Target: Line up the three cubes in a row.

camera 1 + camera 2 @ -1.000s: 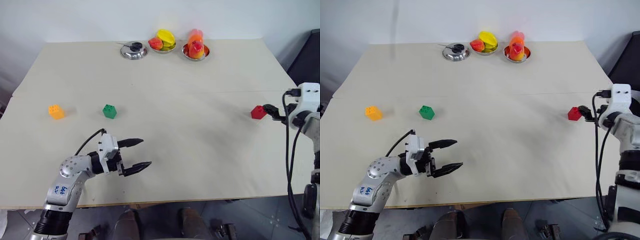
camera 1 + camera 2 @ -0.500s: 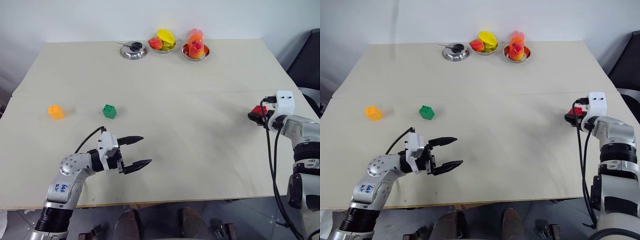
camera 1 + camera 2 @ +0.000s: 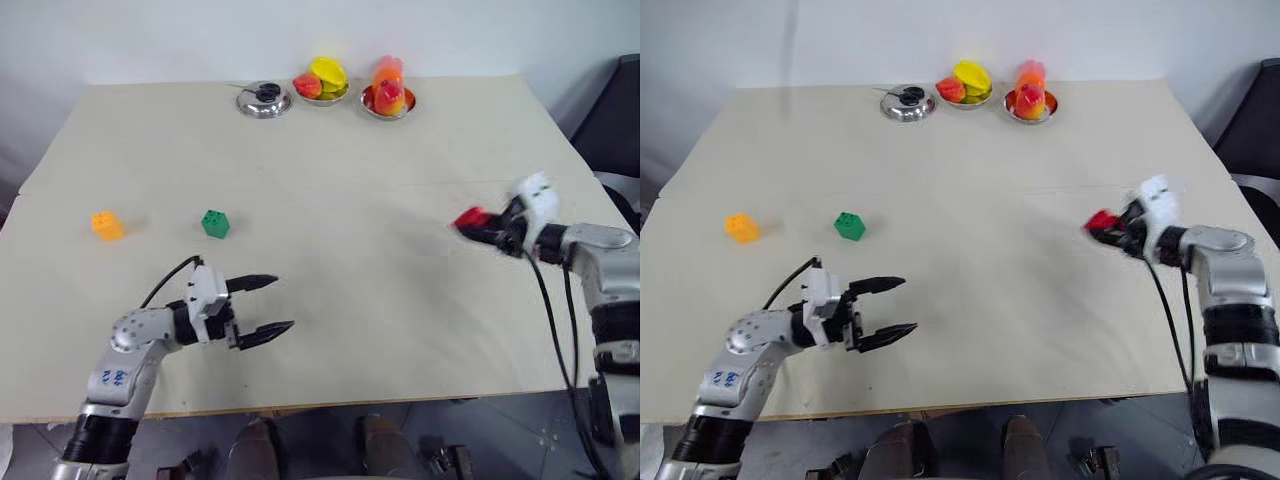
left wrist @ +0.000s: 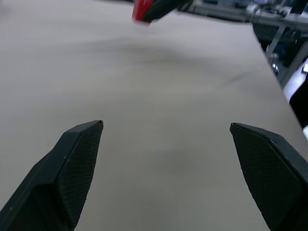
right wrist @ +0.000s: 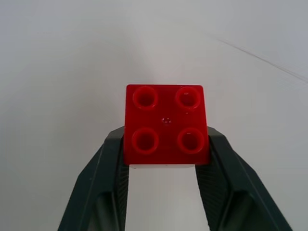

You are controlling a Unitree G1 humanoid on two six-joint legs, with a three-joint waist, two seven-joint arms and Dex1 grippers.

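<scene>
Nearest, the left hand [image 3: 262, 309] hovers over the bare front of the surface [image 3: 380, 330] with its fingers spread wide and nothing between them.

Further out on the right, the right hand [image 5: 164, 159] is clamped on the red cube [image 5: 166, 124], one finger on each of two opposite side walls, studs facing the wrist camera; the cube appears carried clear of the surface.

On the left, the green cube [image 3: 214, 223] and the orange-yellow cube [image 3: 106, 225] sit on the surface, near each other and well apart from the red one.

Assessment: the cubes look like hollow rigid plastic, so light, stiff and not fragile. The smooth walls may slip or twist under an off-centre pinch. Take hold across two flat opposite sides, below the studs.

At the far edge stand steel bowls of fruit [image 3: 328, 80].
</scene>
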